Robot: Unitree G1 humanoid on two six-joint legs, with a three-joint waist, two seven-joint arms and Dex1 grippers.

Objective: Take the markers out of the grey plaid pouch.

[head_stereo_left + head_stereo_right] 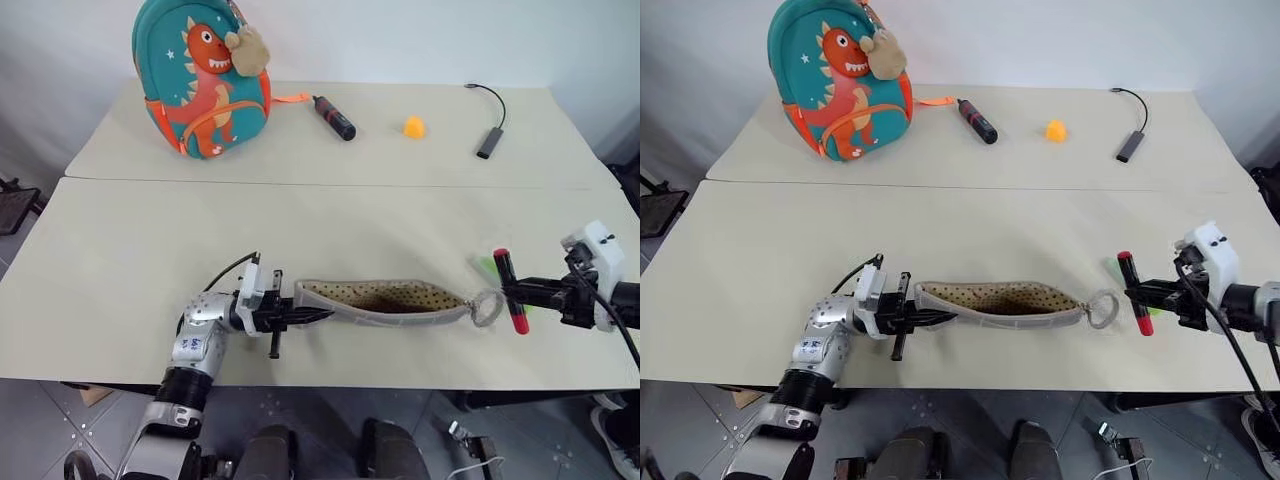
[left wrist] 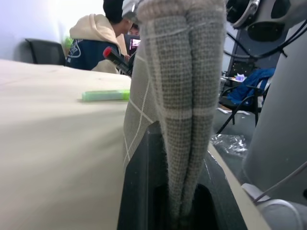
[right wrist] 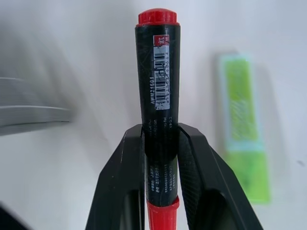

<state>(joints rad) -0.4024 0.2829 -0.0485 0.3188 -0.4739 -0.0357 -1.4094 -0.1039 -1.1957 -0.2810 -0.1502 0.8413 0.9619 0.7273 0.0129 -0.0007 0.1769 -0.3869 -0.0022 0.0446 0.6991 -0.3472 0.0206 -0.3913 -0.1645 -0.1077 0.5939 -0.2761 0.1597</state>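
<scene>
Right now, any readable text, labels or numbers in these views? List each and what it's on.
"AWM21601": printed lengthwise beside the barcode on the white sticker of the black-barrelled, red-capped marker held in the right end effector.
Small red square mark at that sticker's top: too small to read.
Faint print lower on the barrel: illegible.
Light green marker lying on the table: pattern blurred, unreadable.
Grey plaid fabric pouch: no text visible.
</scene>
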